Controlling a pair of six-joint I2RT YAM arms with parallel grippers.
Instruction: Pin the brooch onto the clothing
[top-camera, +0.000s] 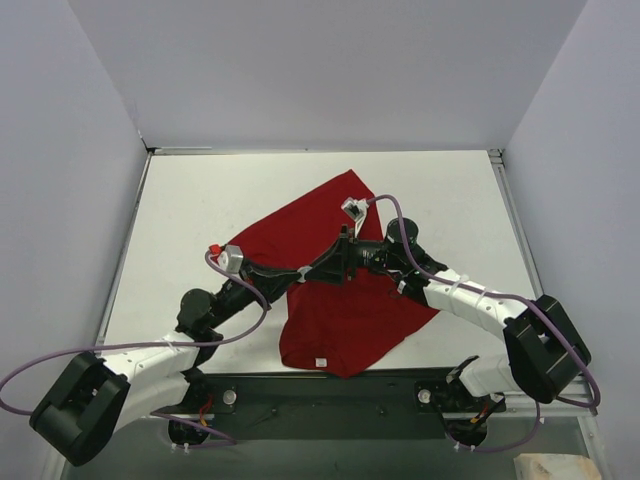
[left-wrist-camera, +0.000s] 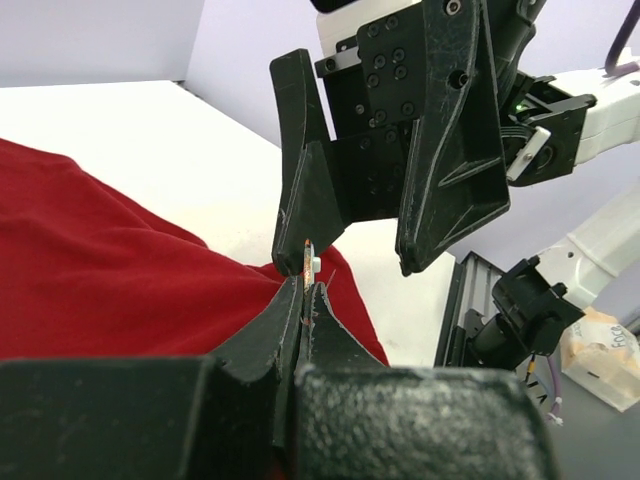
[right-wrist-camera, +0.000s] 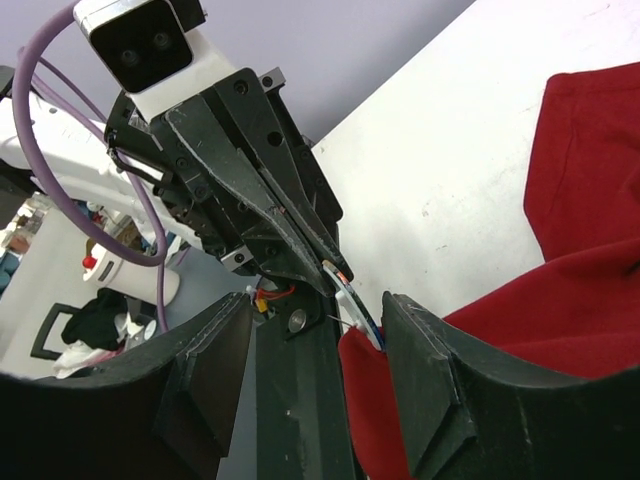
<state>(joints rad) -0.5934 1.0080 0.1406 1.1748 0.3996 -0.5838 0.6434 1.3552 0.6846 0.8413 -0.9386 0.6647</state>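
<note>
The deep-red T-shirt (top-camera: 340, 310) lies spread on the white table, its white label (top-camera: 321, 362) near the front edge. Both grippers meet above its middle. My left gripper (left-wrist-camera: 306, 296) is shut on the tiny brooch (left-wrist-camera: 307, 262), which shows edge-on at its tips, with a thin pin beside it. In the right wrist view the brooch (right-wrist-camera: 355, 303) is held in the air above the shirt (right-wrist-camera: 375, 400). My right gripper (right-wrist-camera: 320, 360) is open, with one finger on each side of the brooch. It also shows in the left wrist view (left-wrist-camera: 360, 262).
White walls close in the table (top-camera: 200, 200) at the back and sides. A dark metal rail (top-camera: 330, 400) with the arm bases runs along the near edge. Purple cables (top-camera: 400, 215) loop off both wrists. A tan object (top-camera: 550, 466) sits at the bottom right.
</note>
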